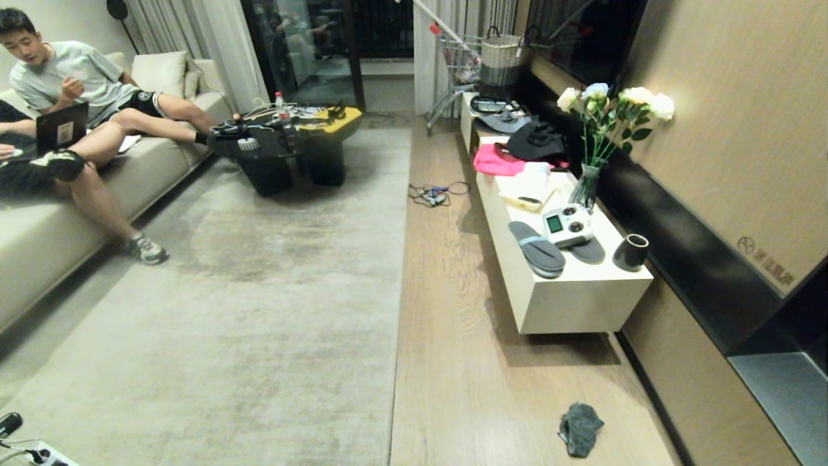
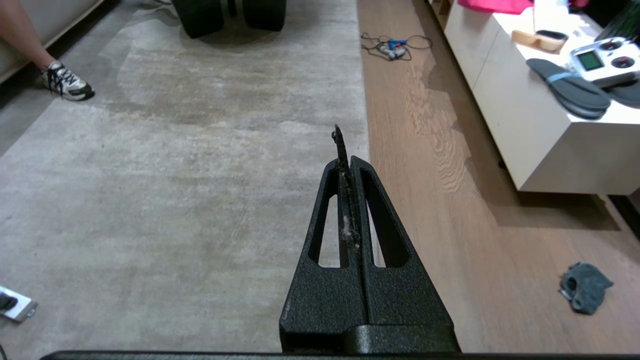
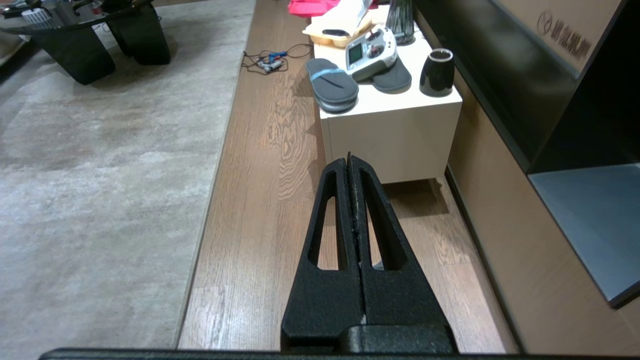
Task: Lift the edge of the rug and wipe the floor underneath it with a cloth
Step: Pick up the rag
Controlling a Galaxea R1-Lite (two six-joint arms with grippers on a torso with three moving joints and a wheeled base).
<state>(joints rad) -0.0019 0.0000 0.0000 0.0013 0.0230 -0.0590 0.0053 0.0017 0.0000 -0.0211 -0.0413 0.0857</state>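
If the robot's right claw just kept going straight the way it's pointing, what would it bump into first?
Either the bare wood floor or the near end of the white cabinet: the shut right gripper has nothing between it and them. Depth is unclear, so which it would meet first can't be told.

The floor of wood-grain planks carries the large pale rug, its rug edge lying flat along the planks. The cloth lies crumpled on bare planks near the wall, well apart from the rug. A tangle of cables rests just beside the border farther off.
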